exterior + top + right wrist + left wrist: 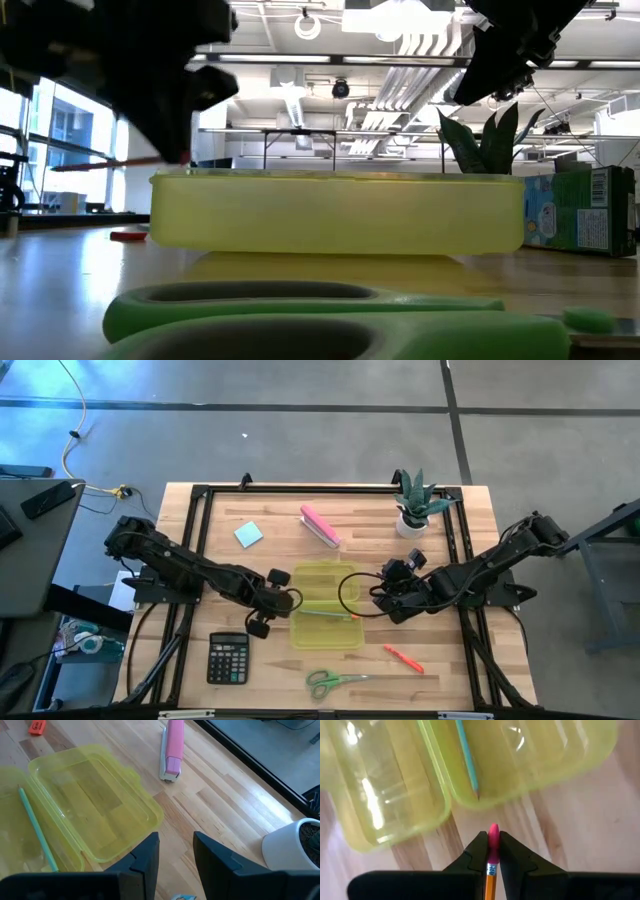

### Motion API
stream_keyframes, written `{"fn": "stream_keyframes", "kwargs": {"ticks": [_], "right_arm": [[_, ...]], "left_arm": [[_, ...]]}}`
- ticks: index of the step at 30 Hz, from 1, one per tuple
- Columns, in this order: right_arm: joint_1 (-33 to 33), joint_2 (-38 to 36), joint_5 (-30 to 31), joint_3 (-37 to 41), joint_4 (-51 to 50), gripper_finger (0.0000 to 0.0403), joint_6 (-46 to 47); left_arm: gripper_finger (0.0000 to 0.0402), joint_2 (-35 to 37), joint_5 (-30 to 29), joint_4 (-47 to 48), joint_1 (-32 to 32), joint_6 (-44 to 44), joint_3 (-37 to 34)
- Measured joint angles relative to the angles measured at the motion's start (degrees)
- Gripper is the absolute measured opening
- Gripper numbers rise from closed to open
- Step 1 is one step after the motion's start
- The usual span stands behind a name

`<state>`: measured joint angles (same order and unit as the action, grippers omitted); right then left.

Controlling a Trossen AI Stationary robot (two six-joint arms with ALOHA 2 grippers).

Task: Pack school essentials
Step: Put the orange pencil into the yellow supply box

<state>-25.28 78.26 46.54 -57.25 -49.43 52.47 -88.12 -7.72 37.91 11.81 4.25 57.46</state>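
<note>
An open yellow-green translucent box (325, 618) sits mid-table with its lid (95, 800) folded out toward the far edge; a teal pencil (468, 762) lies inside it. My left gripper (290, 600) hovers at the box's left side, shut on an orange pencil with a pink eraser (493, 837). My right gripper (176, 847) stands open above the wood at the box's right side, nothing between its fingers. Green-handled scissors (335, 680) and an orange-red pen (403, 658) lie near the front edge. A light-blue note pad (248, 535) lies far left. My left gripper pinches the orange pencil by its pink eraser, between the two fingertips, with the eraser's tip sticking out past them. The fingers slant steeply down from the table's left. The pencil is lifted clear; its shaft (100, 165) runs out toward the left, roughly level.
A black calculator (228, 658) lies front left. A pink oblong block (320, 526) and a potted plant (415, 508) stand toward the far edge. A small orange piece (130, 235) lies left of the box. Bare wood lies between the box and the scissors.
</note>
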Motion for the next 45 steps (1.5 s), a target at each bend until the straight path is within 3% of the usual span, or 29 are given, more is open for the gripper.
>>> {"fn": "stream_keyframes", "kwargs": {"ticks": [8, 17, 25, 29, 35, 41, 45], "right_arm": [[1.0, 0.0, 0.0, 0.0, 0.9, 0.0112, 0.0], [1.4, 0.0, -0.1, 0.0, 0.9, 0.0112, 0.0], [1.4, 0.0, -0.1, 0.0, 0.9, 0.0112, 0.0], [1.4, 0.0, -0.1, 0.0, 1.2, 0.0112, 0.0], [1.4, 0.0, -0.2, 0.0, 1.2, 0.0112, -0.1], [1.4, 0.0, -0.2, 0.0, 1.2, 0.0112, -0.2], [2.0, 0.0, -0.3, 0.0, 1.3, 0.0112, -0.2]], "left_arm": [[0.0023, 0.0, 3.4, -8.0, 0.0, 4.1, 6.7], [0.0023, 0.1, 6.9, -19.1, 2.3, 8.3, 8.3], [0.0023, 0.1, 18.1, -30.5, 2.9, 10.7, 8.3], [0.0024, 0.1, 20.6, -36.8, 2.7, 8.5, 8.3], [0.0023, 0.1, 18.9, -45.0, 0.3, -0.8, 8.3], [0.0023, 0.1, 19.9, -45.8, -2.8, -5.8, 8.3], [0.0023, -1.0, 24.7, -45.7, -3.9, -7.5, 8.4]]}}
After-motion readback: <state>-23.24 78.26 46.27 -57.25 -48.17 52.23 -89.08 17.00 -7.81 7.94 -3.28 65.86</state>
